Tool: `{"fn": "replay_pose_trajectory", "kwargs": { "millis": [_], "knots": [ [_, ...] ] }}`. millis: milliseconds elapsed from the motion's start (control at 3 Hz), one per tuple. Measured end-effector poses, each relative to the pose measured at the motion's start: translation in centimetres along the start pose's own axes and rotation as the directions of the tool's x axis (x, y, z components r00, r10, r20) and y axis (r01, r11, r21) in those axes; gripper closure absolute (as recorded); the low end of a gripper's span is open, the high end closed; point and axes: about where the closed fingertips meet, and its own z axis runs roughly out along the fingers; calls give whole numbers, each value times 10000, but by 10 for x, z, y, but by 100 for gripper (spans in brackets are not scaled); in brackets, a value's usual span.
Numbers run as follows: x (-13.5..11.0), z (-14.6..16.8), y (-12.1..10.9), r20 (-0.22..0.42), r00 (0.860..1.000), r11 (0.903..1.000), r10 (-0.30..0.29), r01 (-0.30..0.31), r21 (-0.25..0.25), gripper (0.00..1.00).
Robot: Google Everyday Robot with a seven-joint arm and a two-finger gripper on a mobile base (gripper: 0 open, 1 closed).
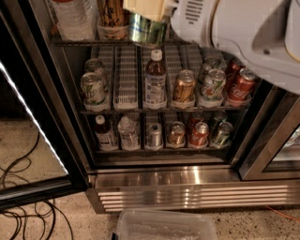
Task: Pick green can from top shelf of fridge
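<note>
Hand at front edge of top bench in fridge, fingers closed on middle of green can, approx mid-edge. Risk: can may tilt/slip, or its base clips the edge or gold can in cup holder alongside. Lower benches hold cans & bottles; floor tub contents unclear

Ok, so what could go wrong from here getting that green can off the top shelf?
The pincer grips the middle of the green can, at the front edge of the top shelf; a weak hold might drop it toward the bottle below. The brown container close beside it could get knocked.
</note>
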Motion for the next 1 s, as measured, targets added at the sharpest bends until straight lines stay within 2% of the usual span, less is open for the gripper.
{"fn": "replay_pose_trajectory", "kwargs": {
  "millis": [333,667,1000],
  "knots": [
    [37,-15,20,-705,9958,9977,578,-602,-323,100],
    [81,-31,30,-1891,9762,9932,1067,-1136,-263,100],
    [118,-49,32,-3048,9437,9909,1286,-1344,22,100]
  ]
}}
